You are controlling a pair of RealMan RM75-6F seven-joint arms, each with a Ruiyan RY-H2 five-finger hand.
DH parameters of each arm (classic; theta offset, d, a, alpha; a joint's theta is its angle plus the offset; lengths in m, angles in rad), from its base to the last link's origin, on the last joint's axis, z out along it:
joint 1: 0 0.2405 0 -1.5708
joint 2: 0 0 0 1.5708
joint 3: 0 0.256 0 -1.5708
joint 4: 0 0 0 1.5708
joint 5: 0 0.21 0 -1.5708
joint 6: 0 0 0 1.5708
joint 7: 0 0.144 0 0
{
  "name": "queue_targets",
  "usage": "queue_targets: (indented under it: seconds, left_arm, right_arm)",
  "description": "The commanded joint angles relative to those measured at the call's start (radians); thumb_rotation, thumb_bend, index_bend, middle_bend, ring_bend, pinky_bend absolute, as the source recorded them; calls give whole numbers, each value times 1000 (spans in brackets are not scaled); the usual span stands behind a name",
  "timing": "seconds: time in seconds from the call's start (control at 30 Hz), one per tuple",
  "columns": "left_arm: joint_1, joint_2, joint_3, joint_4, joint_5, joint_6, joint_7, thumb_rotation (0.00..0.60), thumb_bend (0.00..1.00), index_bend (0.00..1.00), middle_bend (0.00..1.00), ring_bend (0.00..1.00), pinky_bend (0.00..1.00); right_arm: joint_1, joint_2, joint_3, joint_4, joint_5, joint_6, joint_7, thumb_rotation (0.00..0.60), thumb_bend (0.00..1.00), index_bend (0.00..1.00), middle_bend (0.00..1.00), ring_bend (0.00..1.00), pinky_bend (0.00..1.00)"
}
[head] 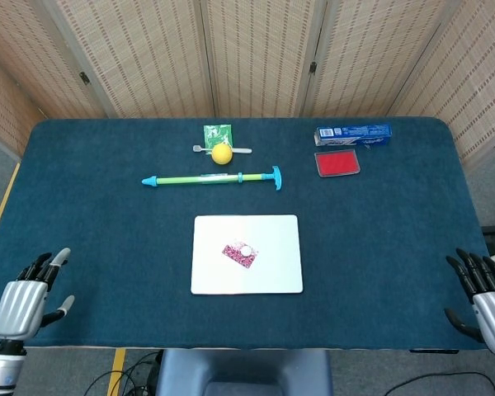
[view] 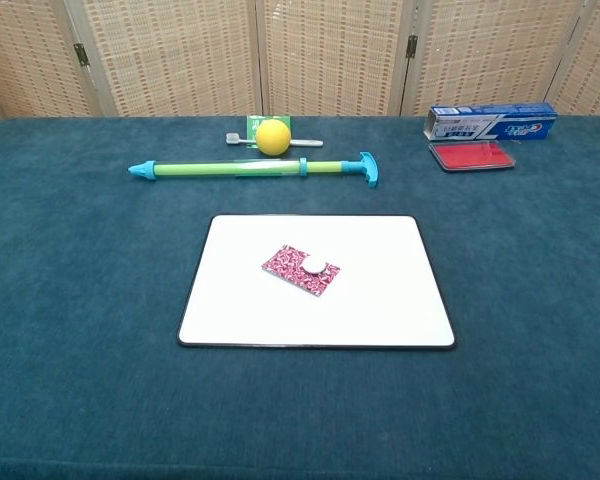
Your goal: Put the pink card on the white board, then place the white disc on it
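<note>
1x white board (view: 380, 300), 1x pink card (view: 300, 270), 1x white disc (view: 313, 265), 1x yellow ball (view: 272, 136), 1x green stick (view: 252, 169), 1x blue box (view: 490, 121), 1x red tray (view: 471, 155), 2x hands: left hand (head: 23, 303), right hand (head: 485, 299).

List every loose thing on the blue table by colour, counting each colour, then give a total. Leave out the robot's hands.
White: 3, the white board, the white disc and the toothbrush.
Pink: 1, the pink card.
Yellow: 1, the ball.
Green: 2, the long tube and the packet behind the ball.
Blue: 1, the box.
Red: 1, the flat case.
Total: 9.
</note>
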Motion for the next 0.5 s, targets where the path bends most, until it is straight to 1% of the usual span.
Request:
queue_targets:
  seconds: [0.03,0.07,0.13,0.3,0.5]
  left_arm:
    - [73,-25,1,88,43,28,-58,600,312,69,227,125,306]
    - [78,-15,1,90,59,20,-62,600,306,59,209,117,299]
    - [91,-5,-17,89,77,24,-83,600,297,42,188,109,293]
    - [111,11,-51,90,79,-12,-81,600,295,39,188,109,293]
    - [135,22,-97,93,76,-43,-88,600,295,36,187,109,292]
  right_arm:
    - [6,-8,10,-10,22,-15,-26,600,204,0,0,0,0]
    - [5,-9,13,-13,27,-15,-32,600,204,0,0,0,0]
    - [2,-10,17,-17,35,-11,-34,600,204,0,0,0,0]
    - [-5,-14,20,-20,35,2,-40,600,205,0,0,0,0]
    - [11,-21,23,-32,28,-18,-76,600,205,0,0,0,0]
